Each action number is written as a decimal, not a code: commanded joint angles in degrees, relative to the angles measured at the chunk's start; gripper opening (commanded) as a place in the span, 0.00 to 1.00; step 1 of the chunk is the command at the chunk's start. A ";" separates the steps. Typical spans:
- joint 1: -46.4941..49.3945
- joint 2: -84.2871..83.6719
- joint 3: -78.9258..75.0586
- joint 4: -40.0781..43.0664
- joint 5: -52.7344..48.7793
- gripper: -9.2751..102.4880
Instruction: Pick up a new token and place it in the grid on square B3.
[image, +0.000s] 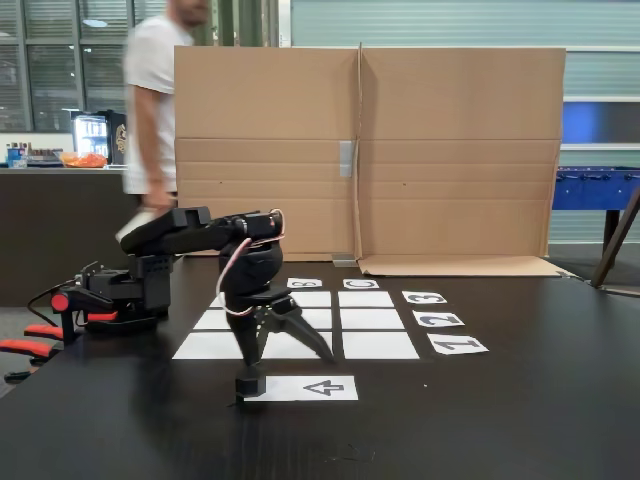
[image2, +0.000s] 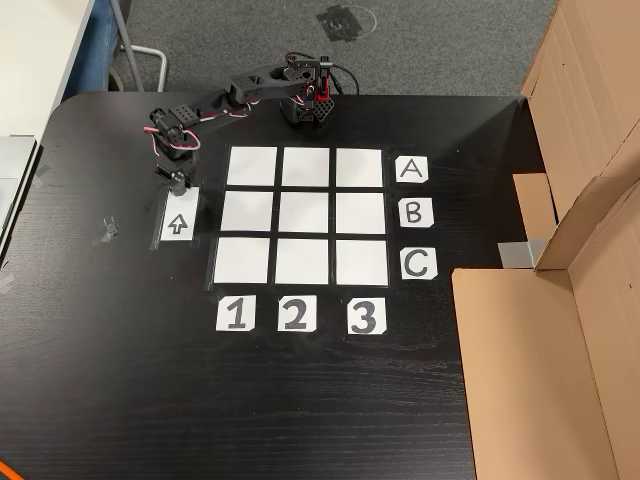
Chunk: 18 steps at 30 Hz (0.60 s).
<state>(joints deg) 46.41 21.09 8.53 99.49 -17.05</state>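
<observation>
One small matte black cylindrical token (image: 249, 383) stands on the black counter (image: 500, 420) at the left end of the single white sheet printed with an arrow (image: 310, 388), low and left of centre in the low side-on fixed view. One black robot arm reaches down over it; its claw (image: 285, 352) is spread wide, one finger (image: 250, 350) pointing down just above the token and the other splayed toward the right. Whether that finger touches the token I cannot tell.

The grid (image2: 305, 214) counts nine plain white paper rectangles in three rows of three, all bare. Six small white cards edge it: A (image2: 411, 171), B (image2: 415, 212) and C (image2: 418, 264) down the right side, 1, 2 and 3 along the bottom in the top-down fixed view. Square B3 (image2: 361, 213), the middle rectangle of the right column there, is bare, well apart from the token (image2: 178, 182), which sits at the upper left beside the arrow sheet (image2: 178, 216).

The top-down view shows the whole grid and all the lettering, with the claw (image2: 174, 176) too small to read. The low view shows the spread fingers, a tall brown cardboard screen (image: 450, 150) behind the counter, and one blurred person (image: 155, 100) at upper left.
</observation>
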 joint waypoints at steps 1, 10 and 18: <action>2.46 4.92 -1.58 0.00 -0.09 0.65; 4.04 5.62 -1.58 0.00 -0.97 0.63; 3.25 4.13 -1.23 0.00 -0.62 0.13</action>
<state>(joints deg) 49.83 22.06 8.53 99.49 -17.67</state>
